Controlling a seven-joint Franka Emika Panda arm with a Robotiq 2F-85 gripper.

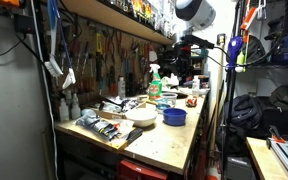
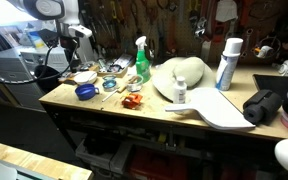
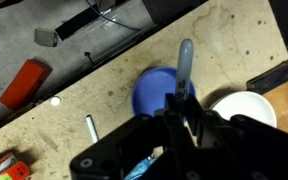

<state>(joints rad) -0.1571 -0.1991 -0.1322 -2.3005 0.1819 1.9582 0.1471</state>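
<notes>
1. End effector (image 3: pixel 181 108): comes in from the bottom edge of the wrist view, with its dark fingers closed on a slender blue-grey utensil (image 3: pixel 185 62).
2. Utensil: the shaft runs up and away from the fingers, nearly straight, and ends in a rounded tip. Which end is pinched is hidden by the fingers, so I cannot tell what kind of utensil it is.
3. Blue bowl (image 3: pixel 149 95): sits on the surface (image 3: pixel 94 90) just beneath the end effector. In the wrist view the utensil crosses the bowl's right side and its tip reaches past the far rim. Whether the utensil touches the bowl cannot be told.
4. White bowl (image 3: pixel 246 108): just beside the blue bowl, to its right in the wrist view. The two are close, but contact is unclear.
5. Both exterior views show the blue bowl (image 1: pixel 174 116) (image 2: pixel 85 92) near the surface's edge, with the white bowl next to it.
6. Arm (image 1: pixel 194 12): stands high above the bowls. Its lower end is lost against dark clutter in both exterior views.
7. Red block (image 3: pixel 26 82): lies well apart from the bowls, at the left of the wrist view and tilted.
8. White peg (image 3: pixel 89 128): lies flat on the surface between the red block and the blue bowl.
9. Spray bottle (image 2: pixel 141 60): green and upright, further along the surface from the bowls.
10. Can (image 2: pixel 227 62): white and upright, well apart from the bowls.
</notes>
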